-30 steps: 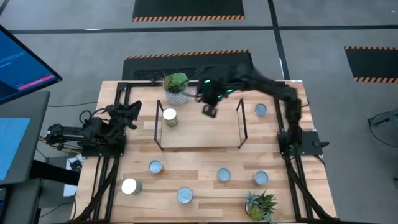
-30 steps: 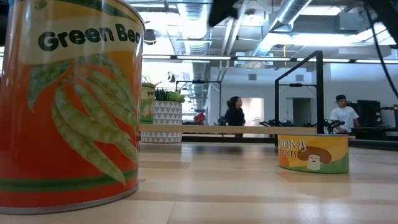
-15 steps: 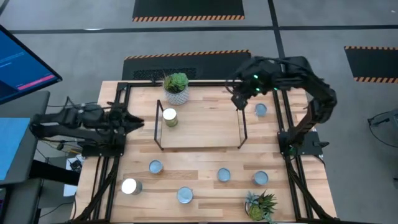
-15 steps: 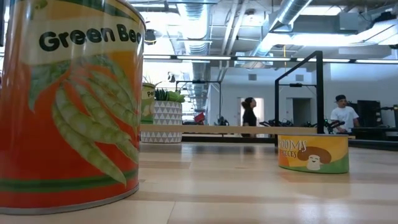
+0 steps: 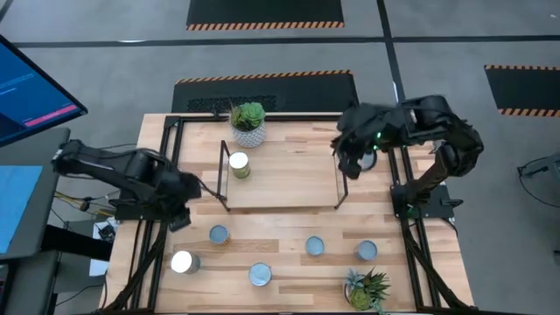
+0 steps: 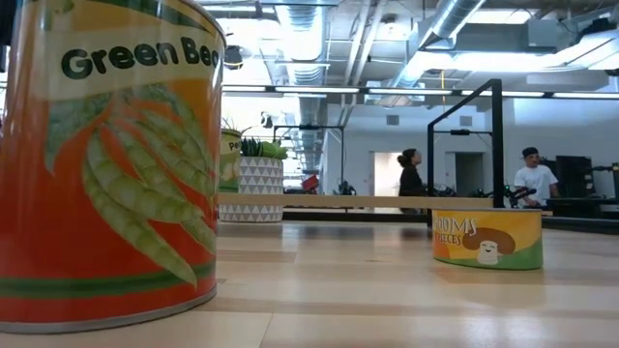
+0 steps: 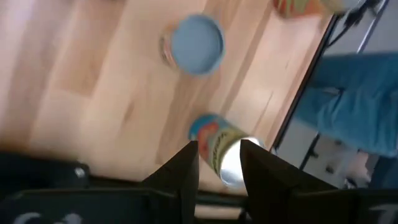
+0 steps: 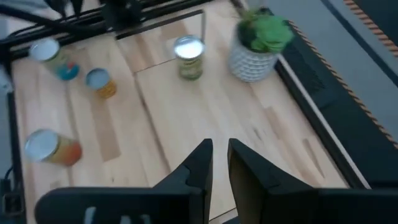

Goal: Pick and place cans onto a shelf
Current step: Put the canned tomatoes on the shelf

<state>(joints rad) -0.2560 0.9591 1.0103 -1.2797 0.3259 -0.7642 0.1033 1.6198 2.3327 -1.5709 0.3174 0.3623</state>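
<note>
- The step in hand is judged to be the left arm's reach for a can; the left gripper (image 5: 179, 219) is held over the table's 8 o'clock edge, its fingers only partly spread and nothing gripped.
- In the left wrist view the shiny-topped can (image 7: 224, 152) is seen ahead, lined up with the gap between the fingers; a blue-topped can (image 7: 197, 45) is seen farther off; in the high view the shiny-topped one is found at the table's 7 o'clock corner.
- For a sound pick the gripper is best lowered with the fingers straddling the can's round wall; the jaws are best closed only once the can is centred, so that it is not tipped or pushed; the blue-topped neighbour is best kept clear of.
- The right gripper (image 5: 350, 163) is held at the 3 o'clock end of the shelf (image 5: 280, 179), by the wire frame; only a narrow gap is left between its fingers and nothing is held.
- Counted in the high view: seven cans; one is set on the shelf at its 9 o'clock end (image 5: 238, 164); five are left on the table along the 6 o'clock side; one is partly hidden by the right arm.
- One shelf is counted; two plants, a succulent in a white patterned pot (image 5: 248, 122) at 12 o'clock and a spiky potted plant (image 5: 367, 289) at 5 o'clock.
</note>
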